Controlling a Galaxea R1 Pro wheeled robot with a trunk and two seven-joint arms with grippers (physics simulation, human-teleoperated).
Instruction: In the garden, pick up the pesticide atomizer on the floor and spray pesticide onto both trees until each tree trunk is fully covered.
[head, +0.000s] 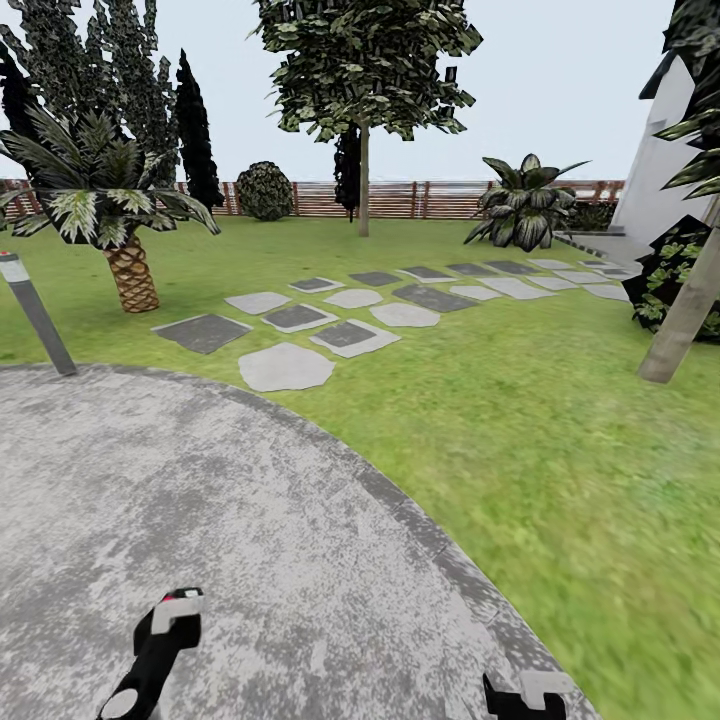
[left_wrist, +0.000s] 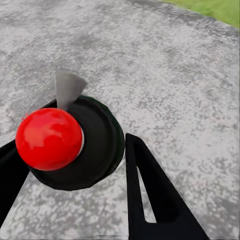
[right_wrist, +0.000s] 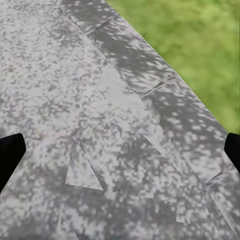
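The pesticide atomizer (left_wrist: 50, 137), a black body with a round red cap and a grey nozzle, sits between the black fingers of my left gripper (left_wrist: 70, 155), which is shut on it. In the head view the atomizer (head: 178, 606) and left gripper (head: 150, 655) hang low at the lower left over grey paving. My right gripper (head: 525, 692) is at the bottom edge; the right wrist view shows that right gripper (right_wrist: 120, 150) open and empty. A thick grey-tan tree trunk (head: 685, 315) rises from the grass at the right. Another tree (head: 363, 180) with a pale trunk stands far back at centre.
I stand on a round grey paved area (head: 200, 520) edged by lawn (head: 560, 440). Stepping stones (head: 345, 335) lead toward the back right. A short palm (head: 130, 270) and a grey post (head: 35, 315) are at the left; a slatted fence (head: 420, 198) closes the back.
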